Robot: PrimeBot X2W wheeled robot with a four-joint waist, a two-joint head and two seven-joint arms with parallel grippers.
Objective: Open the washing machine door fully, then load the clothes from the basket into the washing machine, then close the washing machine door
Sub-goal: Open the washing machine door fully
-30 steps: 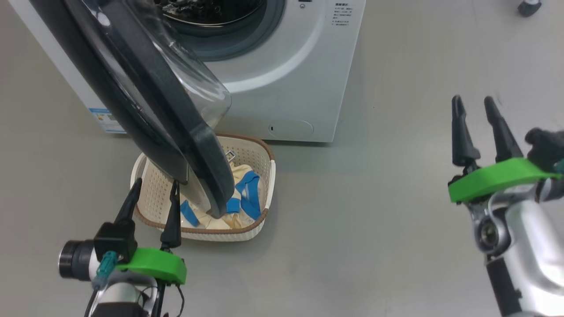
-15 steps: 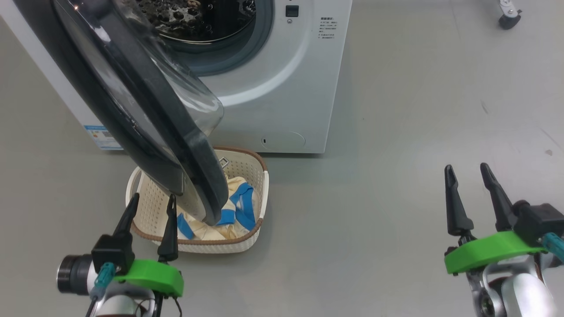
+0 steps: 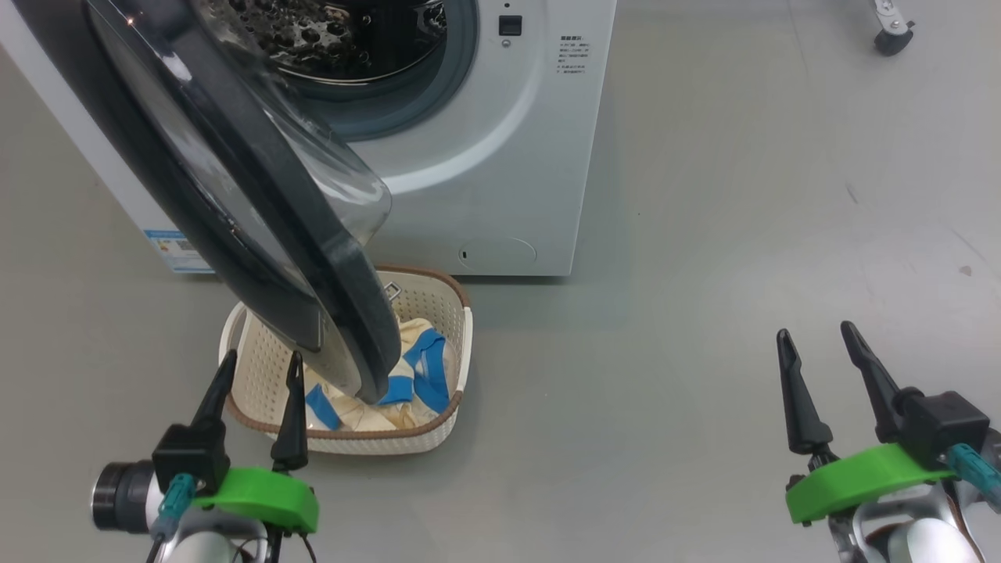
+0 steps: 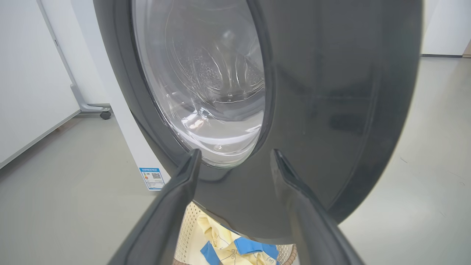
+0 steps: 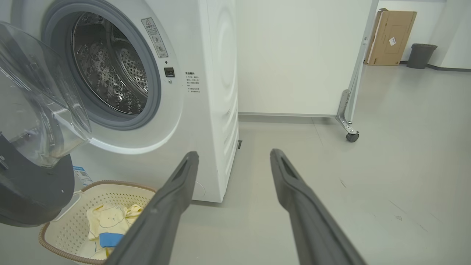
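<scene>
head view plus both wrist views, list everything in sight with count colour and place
washing machine: 1, white with steel drum, upper left of head view
door: 1, black rim and clear glass, swung open over the basket
basket: 1, cream with brown rim, on the floor in front of the machine
clothes: 1, cream-yellow with blue bands, inside the basket
cardboard box: 1, brown, against the far wall
bin: 1, dark grey, beside the box
left pincer: 1, black fingers on a green mount, open, near the basket
right pincer: 1, same colours, open, over the floor at lower right
</scene>
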